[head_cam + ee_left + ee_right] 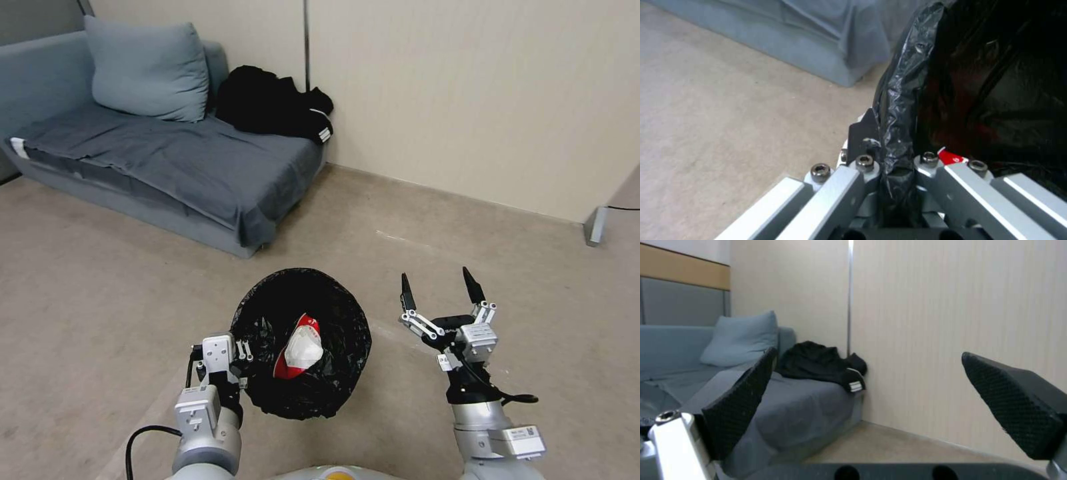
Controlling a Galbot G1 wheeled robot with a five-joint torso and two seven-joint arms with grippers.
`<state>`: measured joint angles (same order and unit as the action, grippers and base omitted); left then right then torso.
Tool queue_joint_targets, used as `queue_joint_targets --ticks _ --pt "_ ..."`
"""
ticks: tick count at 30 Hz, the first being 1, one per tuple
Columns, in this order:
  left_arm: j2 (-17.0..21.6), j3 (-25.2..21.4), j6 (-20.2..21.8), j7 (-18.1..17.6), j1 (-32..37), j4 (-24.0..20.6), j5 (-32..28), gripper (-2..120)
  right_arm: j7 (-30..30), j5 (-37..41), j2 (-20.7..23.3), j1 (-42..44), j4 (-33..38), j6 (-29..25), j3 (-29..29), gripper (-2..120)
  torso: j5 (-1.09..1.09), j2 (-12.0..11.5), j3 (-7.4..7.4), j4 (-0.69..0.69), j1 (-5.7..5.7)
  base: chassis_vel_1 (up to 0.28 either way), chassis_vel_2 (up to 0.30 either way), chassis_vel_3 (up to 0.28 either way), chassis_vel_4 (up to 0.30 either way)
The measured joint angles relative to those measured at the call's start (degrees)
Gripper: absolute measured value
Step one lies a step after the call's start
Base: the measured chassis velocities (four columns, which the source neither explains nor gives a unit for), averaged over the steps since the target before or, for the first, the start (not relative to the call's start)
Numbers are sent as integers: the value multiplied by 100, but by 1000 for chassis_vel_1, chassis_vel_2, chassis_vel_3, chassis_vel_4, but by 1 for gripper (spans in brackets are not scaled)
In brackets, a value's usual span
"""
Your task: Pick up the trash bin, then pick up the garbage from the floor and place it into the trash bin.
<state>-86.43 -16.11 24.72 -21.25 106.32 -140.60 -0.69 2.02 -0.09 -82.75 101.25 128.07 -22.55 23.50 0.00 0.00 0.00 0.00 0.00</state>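
Now we hold the trash bin [303, 343] up off the floor [100, 280], left pincer [241, 365] clenched on its lined rim. One red-and-white wrapper [300, 348] lies inside. Our right pincer [440, 290] hangs released and empty just beside the bin, on its right, so it is the arm free for further garbage.

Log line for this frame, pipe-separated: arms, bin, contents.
left gripper: shut on bin rim, bin held | right gripper: open, empty, beside bin | bin: black liner, red-and-white wrapper inside | sofa behind
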Motion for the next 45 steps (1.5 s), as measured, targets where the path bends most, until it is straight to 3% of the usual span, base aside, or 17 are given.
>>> queue_joint_targets --ticks 45 --pt "-6 -12 16 5 -24 -69 -17 0 -501 -176 -41 -189 -145 -270 -114 100 0 0 0 0 0 115 122 116 112"
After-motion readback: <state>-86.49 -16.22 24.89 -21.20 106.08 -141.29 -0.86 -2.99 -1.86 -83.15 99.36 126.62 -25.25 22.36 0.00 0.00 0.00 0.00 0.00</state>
